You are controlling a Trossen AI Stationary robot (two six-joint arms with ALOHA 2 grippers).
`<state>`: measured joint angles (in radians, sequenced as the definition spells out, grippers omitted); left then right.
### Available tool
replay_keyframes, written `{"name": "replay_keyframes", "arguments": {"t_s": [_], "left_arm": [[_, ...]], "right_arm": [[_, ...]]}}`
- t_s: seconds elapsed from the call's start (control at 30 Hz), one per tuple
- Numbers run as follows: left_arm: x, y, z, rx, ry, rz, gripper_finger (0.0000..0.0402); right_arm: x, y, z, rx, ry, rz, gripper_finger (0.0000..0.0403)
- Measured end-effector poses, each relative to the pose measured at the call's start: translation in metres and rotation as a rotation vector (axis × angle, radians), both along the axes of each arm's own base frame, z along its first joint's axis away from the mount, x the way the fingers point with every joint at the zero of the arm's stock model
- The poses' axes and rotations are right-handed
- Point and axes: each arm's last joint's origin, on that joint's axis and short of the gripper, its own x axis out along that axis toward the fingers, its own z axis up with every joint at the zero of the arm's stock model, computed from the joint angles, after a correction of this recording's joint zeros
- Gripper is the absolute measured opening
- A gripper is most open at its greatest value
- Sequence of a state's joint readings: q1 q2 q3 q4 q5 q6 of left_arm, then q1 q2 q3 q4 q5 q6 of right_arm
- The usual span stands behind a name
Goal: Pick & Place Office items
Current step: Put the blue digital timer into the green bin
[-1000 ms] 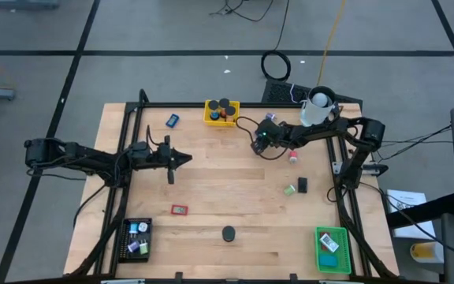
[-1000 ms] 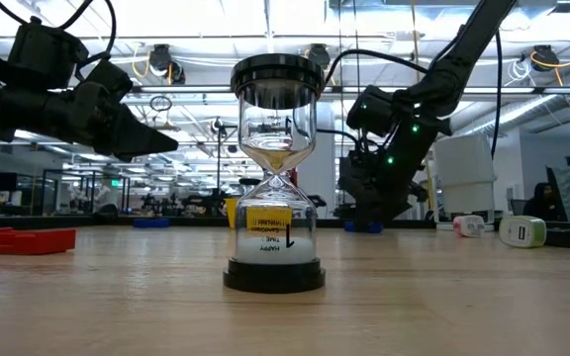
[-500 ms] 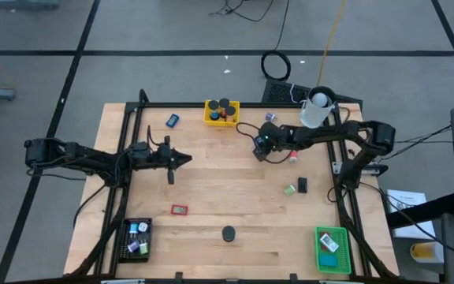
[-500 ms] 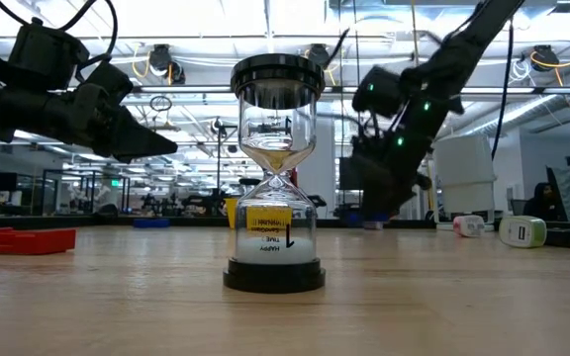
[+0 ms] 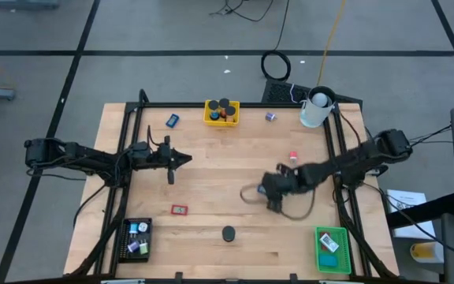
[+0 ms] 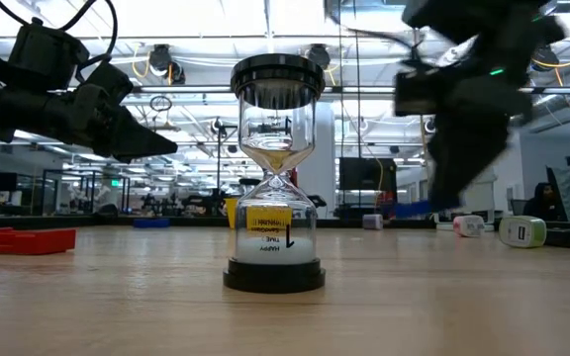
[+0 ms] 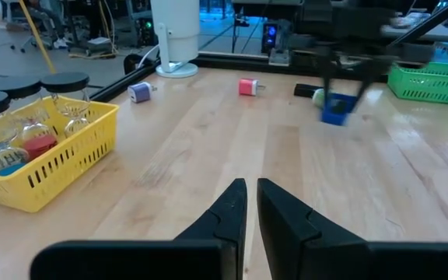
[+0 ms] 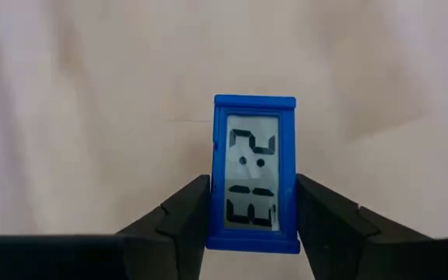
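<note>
left of the hourglass, the left gripper hangs over the wood with its fingers almost together and nothing between them. a red item lies just left of the hourglass, a black tray further left at the table's near corner. beyond the hourglass, at the far edge, sit a blue item and the yellow tray. right of the hourglass the right gripper is above the table, its fingers clamped on a blue clock. further right stand a pink item, a purple item, the white cup and, nearest, the green tray.
</note>
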<state>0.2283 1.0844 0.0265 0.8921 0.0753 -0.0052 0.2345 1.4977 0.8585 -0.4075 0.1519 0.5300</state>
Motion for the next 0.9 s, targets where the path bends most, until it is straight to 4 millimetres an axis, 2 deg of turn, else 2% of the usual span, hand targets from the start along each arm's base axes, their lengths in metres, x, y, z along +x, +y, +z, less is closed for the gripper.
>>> {"name": "replay_keyframes", "arguments": {"t_s": [0.17, 0.3, 0.63, 0.9], "left_arm": [[0.000, 0.000, 0.000, -0.001, 0.000, 0.000, 0.0042], [0.000, 0.000, 0.000, -0.003, 0.000, 0.000, 0.0042], [0.000, 0.000, 0.000, -0.003, 0.000, 0.000, 0.0042], [0.000, 0.001, 0.000, 0.002, 0.002, 0.032, 0.0042]], "right_arm": [[-0.017, 0.040, -0.002, 0.004, 0.039, 0.049, 0.0157], [-0.030, 0.058, -0.005, -0.014, 0.056, 0.042, 0.0163], [-0.059, 0.069, -0.029, -0.004, 0.118, -0.021, 0.0164], [-0.062, 0.074, -0.028, 0.021, 0.117, -0.022, 0.0215]]}}
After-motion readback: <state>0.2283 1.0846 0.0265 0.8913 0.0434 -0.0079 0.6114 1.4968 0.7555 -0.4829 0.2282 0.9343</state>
